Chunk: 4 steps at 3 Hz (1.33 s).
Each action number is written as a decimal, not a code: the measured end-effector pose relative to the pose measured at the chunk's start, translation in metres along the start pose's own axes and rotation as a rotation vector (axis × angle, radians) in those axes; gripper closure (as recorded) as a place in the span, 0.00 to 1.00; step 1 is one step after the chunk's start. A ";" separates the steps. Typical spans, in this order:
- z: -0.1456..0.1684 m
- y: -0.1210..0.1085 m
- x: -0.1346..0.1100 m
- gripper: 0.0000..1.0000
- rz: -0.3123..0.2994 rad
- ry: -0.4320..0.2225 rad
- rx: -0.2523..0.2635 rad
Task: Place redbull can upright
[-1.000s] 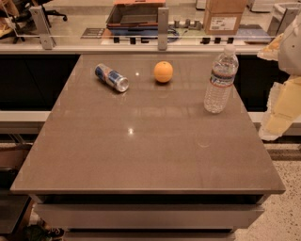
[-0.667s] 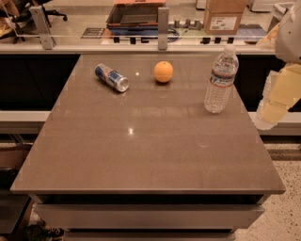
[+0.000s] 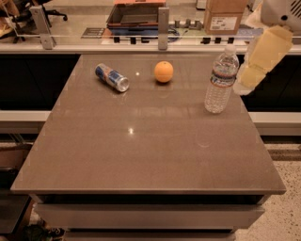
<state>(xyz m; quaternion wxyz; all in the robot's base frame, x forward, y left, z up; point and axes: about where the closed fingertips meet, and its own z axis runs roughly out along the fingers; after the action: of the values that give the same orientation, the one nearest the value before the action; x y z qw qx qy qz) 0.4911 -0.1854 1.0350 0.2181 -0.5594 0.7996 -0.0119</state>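
Observation:
The redbull can (image 3: 112, 77), blue and silver with a silver end, lies on its side at the far left of the grey table (image 3: 141, 150). My gripper (image 3: 256, 66), cream-coloured, hangs at the far right edge of the table, just right of the water bottle and well away from the can. It holds nothing that I can see.
An orange (image 3: 163, 71) sits at the back centre of the table. A clear plastic water bottle (image 3: 221, 80) stands upright at the back right. Behind the table runs a counter with a cardboard box (image 3: 225, 13) and a dark tray (image 3: 136, 14).
My gripper has risen and moved left toward the table, from beside its right edge to next to the water bottle. The can, orange and bottle have not moved.

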 end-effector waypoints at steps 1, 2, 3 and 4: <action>-0.007 -0.014 -0.032 0.00 0.080 -0.074 0.027; -0.013 -0.018 -0.059 0.00 0.194 -0.167 0.080; -0.006 -0.013 -0.076 0.00 0.287 -0.272 0.111; 0.018 0.000 -0.079 0.00 0.336 -0.367 0.112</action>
<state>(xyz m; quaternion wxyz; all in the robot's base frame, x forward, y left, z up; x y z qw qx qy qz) 0.5194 -0.1104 1.0448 0.3889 -0.3985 0.8265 0.0821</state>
